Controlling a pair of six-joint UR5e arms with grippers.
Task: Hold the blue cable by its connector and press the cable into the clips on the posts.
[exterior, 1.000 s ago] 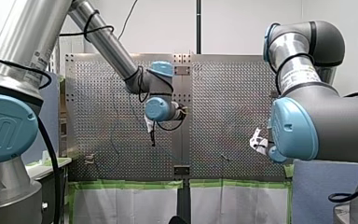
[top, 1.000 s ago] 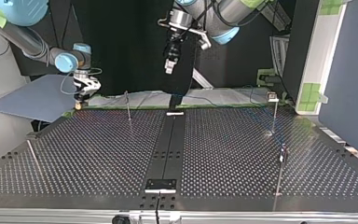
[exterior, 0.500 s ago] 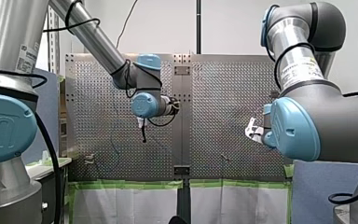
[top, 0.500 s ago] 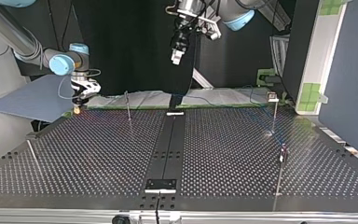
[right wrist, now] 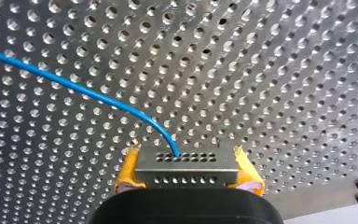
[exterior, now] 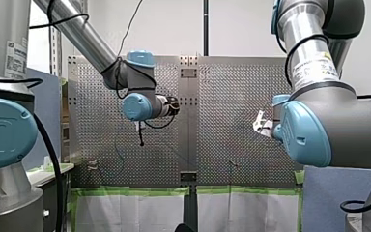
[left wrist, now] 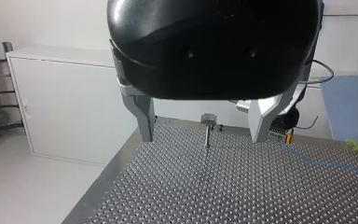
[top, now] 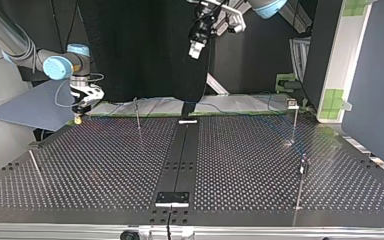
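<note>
My right gripper [right wrist: 187,173] is shut with its yellow pads [right wrist: 127,171] on a grey metal connector [right wrist: 186,161]. The blue cable [right wrist: 74,86] leaves the connector and runs across the perforated table. In the top view this gripper [top: 79,114] sits low at the table's far left corner. My left gripper [left wrist: 203,138] is open and empty, high above the table [top: 196,47]. A clip post [left wrist: 208,126] stands far ahead between its metal fingers [left wrist: 144,116], and the blue cable [left wrist: 326,163] lies beside it.
Thin posts stand on the perforated table [top: 105,165]: one near the far middle [top: 137,114], two at the top view's right [top: 294,122] [top: 303,167], and a leaning rod at its left [top: 36,170]. A dark strip [top: 180,160] runs down the centre.
My left arm has risen, moving toward the top view's right and the front view's left. My right gripper has shifted slightly to the top view's left with the connector in it.
</note>
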